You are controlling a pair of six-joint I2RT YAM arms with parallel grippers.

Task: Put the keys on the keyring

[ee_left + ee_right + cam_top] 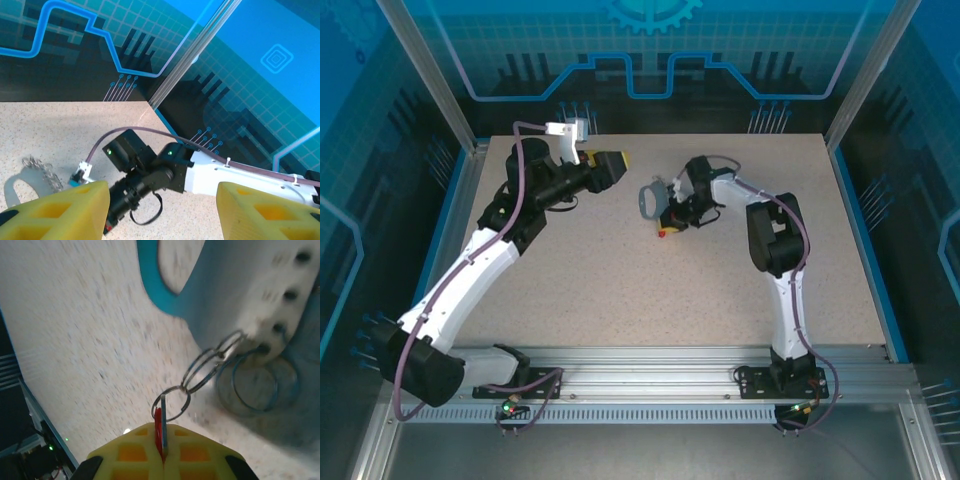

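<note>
Red key (159,426): your right claw (162,452) pinched it itself, beside a wire ring (187,401) of the keyring (250,285), likely for threading; left claw (161,205) hung spread.

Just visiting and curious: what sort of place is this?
Probably a robotics lab cell: white-and-black robot arms, left and right, bolted to an aluminium rail, speckled beige tabletop, blue circuit-pattern walls.
</note>
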